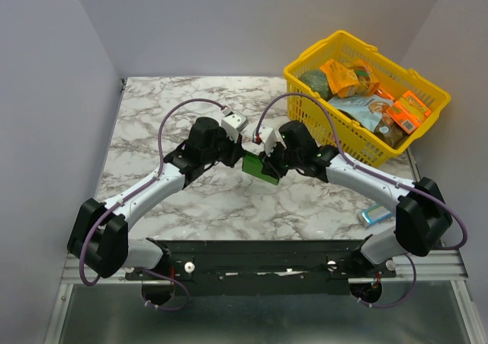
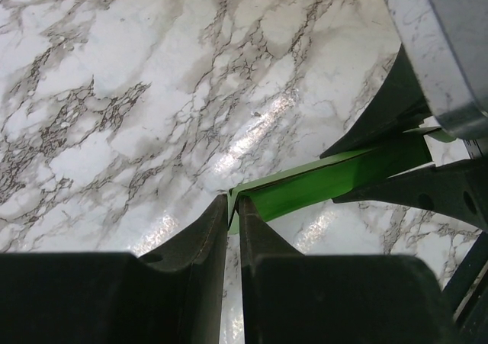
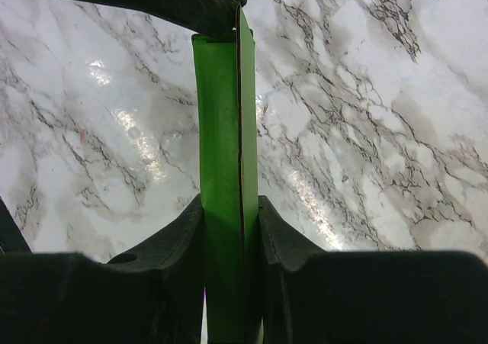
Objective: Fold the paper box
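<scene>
The paper box (image 1: 259,168) is a bright green folded card held above the marble table between my two arms. My right gripper (image 1: 271,164) is shut on its right end; in the right wrist view the narrow green box (image 3: 221,115) runs straight up from between the pads (image 3: 231,207). My left gripper (image 1: 239,155) meets the box from the left. In the left wrist view its jaws (image 2: 233,200) are nearly together, pinching a thin corner edge of the green card (image 2: 335,178). The box's underside is hidden.
A yellow plastic basket (image 1: 339,36) full of packaged goods stands at the back right. A small blue-and-white pack (image 1: 375,215) lies near the right arm's base. The marble table (image 1: 152,115) is walled on the left and behind.
</scene>
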